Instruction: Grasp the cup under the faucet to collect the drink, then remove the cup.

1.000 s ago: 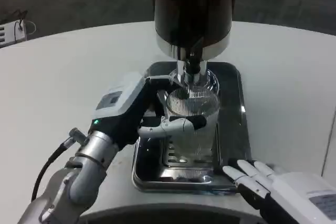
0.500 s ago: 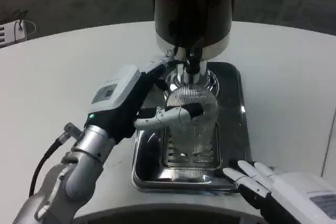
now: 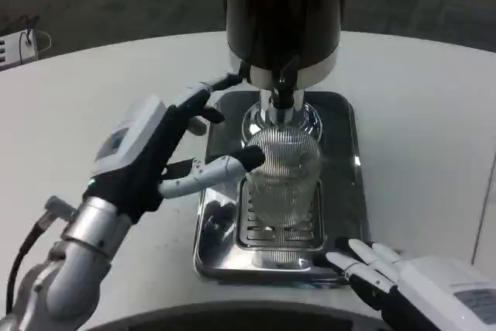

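My left robot hand (image 3: pixel 159 149) spread, holding nothing, left of ribbed clear plastic cup (image 3: pixel 283 180), set under chrome faucet (image 3: pixel 280 102) for filling; right robot hand (image 3: pixel 372 265) open, idle.

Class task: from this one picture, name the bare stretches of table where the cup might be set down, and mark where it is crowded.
Free: white table left of the tray, beyond the left hand; white table right of the tray, beyond the right hand.
Crowded: on the tray, where the ribbed cup stands under the faucet of the dispenser.
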`<action>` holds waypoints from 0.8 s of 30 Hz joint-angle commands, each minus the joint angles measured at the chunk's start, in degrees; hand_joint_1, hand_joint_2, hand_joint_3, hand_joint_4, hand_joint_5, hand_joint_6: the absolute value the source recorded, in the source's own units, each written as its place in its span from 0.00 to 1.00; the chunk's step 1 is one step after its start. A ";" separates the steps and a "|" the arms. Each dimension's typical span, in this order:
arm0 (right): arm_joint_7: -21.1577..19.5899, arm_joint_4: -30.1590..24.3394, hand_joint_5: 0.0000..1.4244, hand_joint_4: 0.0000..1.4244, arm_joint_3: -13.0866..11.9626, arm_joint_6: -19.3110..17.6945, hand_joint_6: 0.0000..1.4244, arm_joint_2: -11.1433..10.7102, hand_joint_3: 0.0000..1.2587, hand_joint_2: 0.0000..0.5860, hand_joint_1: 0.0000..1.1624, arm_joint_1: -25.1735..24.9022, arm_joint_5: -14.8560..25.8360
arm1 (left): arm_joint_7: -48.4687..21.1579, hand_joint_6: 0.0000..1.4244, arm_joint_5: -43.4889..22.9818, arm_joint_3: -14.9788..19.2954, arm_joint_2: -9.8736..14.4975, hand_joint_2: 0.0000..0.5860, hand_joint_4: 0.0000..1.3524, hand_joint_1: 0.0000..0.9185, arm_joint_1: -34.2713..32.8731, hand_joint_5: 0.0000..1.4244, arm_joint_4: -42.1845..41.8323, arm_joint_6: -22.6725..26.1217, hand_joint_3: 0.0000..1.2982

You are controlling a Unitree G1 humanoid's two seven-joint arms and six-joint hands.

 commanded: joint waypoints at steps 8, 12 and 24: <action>0.02 -0.82 0.01 0.00 0.99 0.56 0.02 -0.01 0.09 0.78 0.42 -0.22 -0.30 | -12.99 0.23 -18.72 7.31 1.27 0.10 0.15 0.02 6.04 0.21 -16.53 1.90 0.19; 0.03 -0.82 0.01 0.00 1.35 0.43 0.02 0.06 0.09 0.78 0.42 -0.26 -0.53 | -18.64 0.21 -24.04 7.34 1.65 0.11 0.12 0.02 4.08 0.19 -19.40 4.73 0.16; -0.13 -0.82 0.01 0.00 1.76 -0.59 0.02 1.09 0.10 0.78 0.42 -0.30 -1.31 | -27.97 0.21 -28.24 5.86 -0.06 0.11 0.10 0.00 -4.99 0.18 -18.79 11.18 0.14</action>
